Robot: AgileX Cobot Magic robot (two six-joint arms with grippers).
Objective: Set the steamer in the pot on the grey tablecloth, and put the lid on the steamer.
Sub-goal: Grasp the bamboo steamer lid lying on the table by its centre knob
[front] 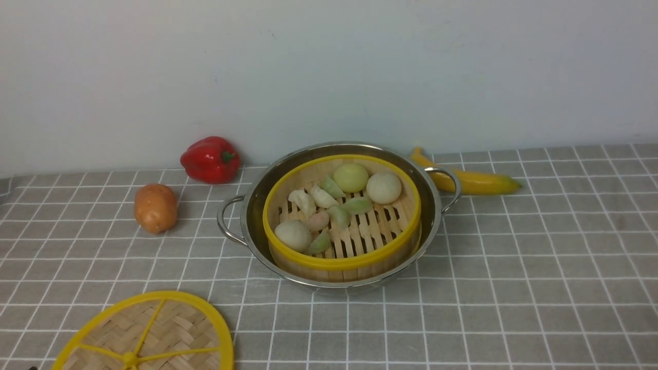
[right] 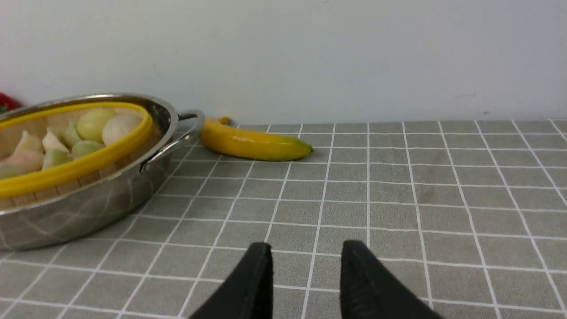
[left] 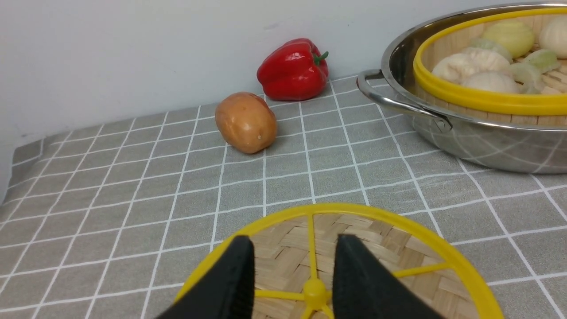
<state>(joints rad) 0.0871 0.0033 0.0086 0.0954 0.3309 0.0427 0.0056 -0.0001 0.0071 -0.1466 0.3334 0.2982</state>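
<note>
The steamer [front: 342,216], a bamboo basket with a yellow rim holding pale buns and dumplings, sits inside the steel pot [front: 434,205] on the grey tablecloth [front: 540,267]. The woven lid [front: 149,334] lies flat on the cloth at the near left, apart from the pot. In the left wrist view my left gripper [left: 294,239] hovers over the lid [left: 398,248], open, its black fingers either side of the yellow centre hub. My right gripper [right: 305,246] stands open over bare cloth to the right of the pot [right: 88,208], with nothing between its fingers. Neither gripper shows in the front view.
A red bell pepper [front: 211,159] and a brown potato [front: 155,208] lie left of the pot near the wall. A yellow banana [front: 473,180] lies behind the pot's right handle. A pale wall closes off the back.
</note>
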